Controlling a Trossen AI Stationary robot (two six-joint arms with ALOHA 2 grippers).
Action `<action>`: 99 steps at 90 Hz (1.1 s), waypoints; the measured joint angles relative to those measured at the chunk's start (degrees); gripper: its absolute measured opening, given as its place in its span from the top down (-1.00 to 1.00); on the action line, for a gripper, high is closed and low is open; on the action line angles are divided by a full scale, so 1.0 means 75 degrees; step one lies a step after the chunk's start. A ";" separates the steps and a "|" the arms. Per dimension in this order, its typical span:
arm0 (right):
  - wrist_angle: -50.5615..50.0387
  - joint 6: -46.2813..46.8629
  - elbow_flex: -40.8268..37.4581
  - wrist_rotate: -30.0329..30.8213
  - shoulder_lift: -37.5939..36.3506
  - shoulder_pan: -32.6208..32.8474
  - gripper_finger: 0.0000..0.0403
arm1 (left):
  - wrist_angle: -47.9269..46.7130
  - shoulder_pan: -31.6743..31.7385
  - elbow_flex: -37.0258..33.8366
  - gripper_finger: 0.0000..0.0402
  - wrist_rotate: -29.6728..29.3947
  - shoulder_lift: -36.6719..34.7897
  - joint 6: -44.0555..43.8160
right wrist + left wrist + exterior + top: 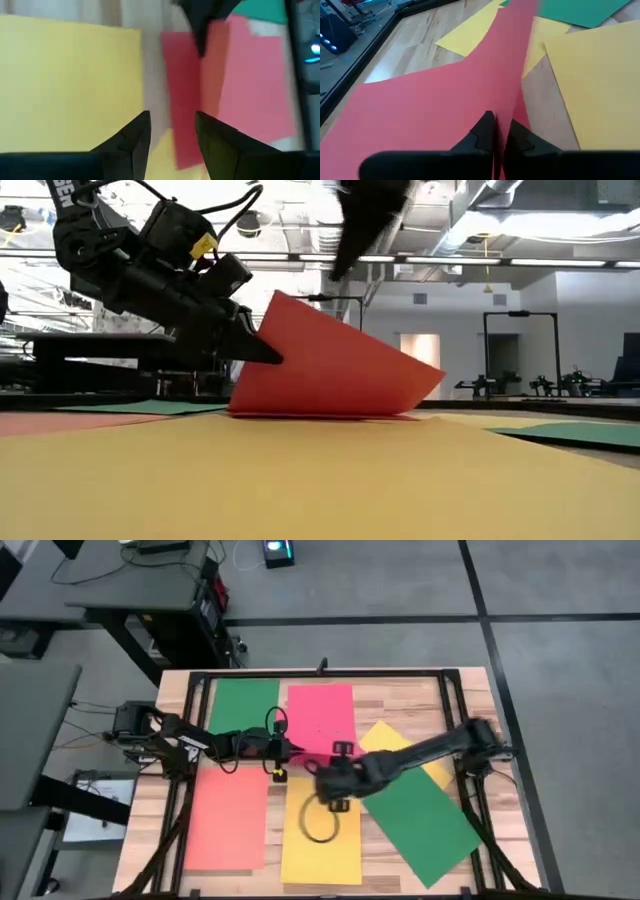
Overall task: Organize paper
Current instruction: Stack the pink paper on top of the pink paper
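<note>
Several sheets of paper lie spread on the wooden table. A green one (245, 704) and a pink-red one (322, 715) lie at the far side. An orange one (228, 820), a yellow one (320, 838) and a second green one (420, 822) lie nearer, and another yellow one (392, 745) shows at the right. My left gripper (283, 751) is shut on the pink-red sheet (340, 375). My right gripper (322, 781) hovers open (172, 132) over the near yellow sheet's far edge, touching nothing. My left gripper pinches the pink-red sheet's near left corner (506, 117) between its two fingers, one layer of paper. The fingers (262, 348) come slanting down from the table's left. That corner is raised off the table while the sheet's other side (330, 413) still rests on the wood.
A black frame (320, 673) runs along the table's edges. Bare wood (420, 700) shows at the far right. The near yellow sheet (300, 480) fills the foreground of the low view.
</note>
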 joint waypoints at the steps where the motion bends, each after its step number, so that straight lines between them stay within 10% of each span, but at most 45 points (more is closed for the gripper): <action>1: 0.0253 0.0043 -0.0294 -0.0011 -0.0155 0.0015 0.30 | 0.0002 -0.0002 0.0000 1.00 0.0012 0.0000 -0.0001; 34: 0.5197 0.0107 -0.6026 0.0099 -0.3333 0.0195 0.27 | 0.0060 -0.0002 0.0000 1.00 0.0216 0.0000 0.0223; 99: 0.5895 -0.0718 -0.6617 0.0760 -0.2371 -0.0476 -0.06 | 0.0074 -0.0002 0.0003 1.00 0.0399 0.0000 0.0366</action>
